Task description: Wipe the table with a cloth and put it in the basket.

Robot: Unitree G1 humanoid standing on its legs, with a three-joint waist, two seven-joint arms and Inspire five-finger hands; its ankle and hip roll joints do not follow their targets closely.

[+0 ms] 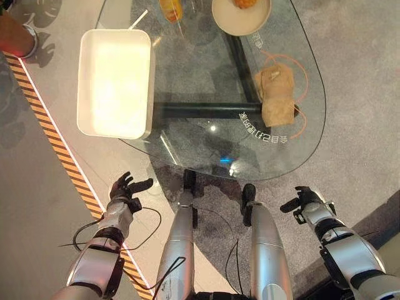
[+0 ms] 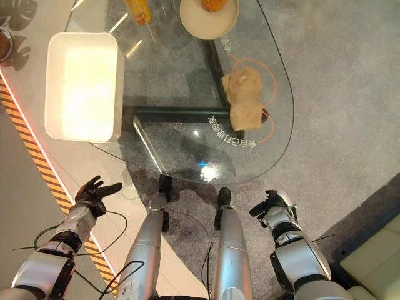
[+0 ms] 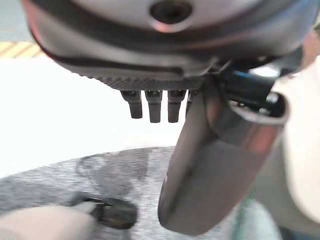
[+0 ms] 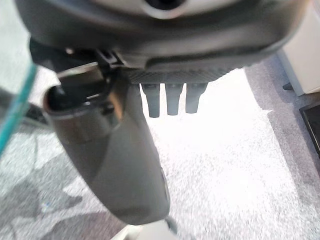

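A grey carpet and a pale floor with a black-and-orange striped line (image 1: 69,169) lie under one rounded glass bench (image 1: 187,150). One tan cloth (image 1: 277,94) lies crumpled near the bench's right edge, touched by neither hand. One white rectangular basket (image 1: 114,81) sits at the bench's left edge, overhanging it. At the far edge, one cream bowl (image 1: 240,19) and an orange item (image 1: 171,9) are cut off. The left hand (image 1: 125,190) and right hand (image 1: 304,201) hang below the near edge, fingers loosely straight, holding nothing.
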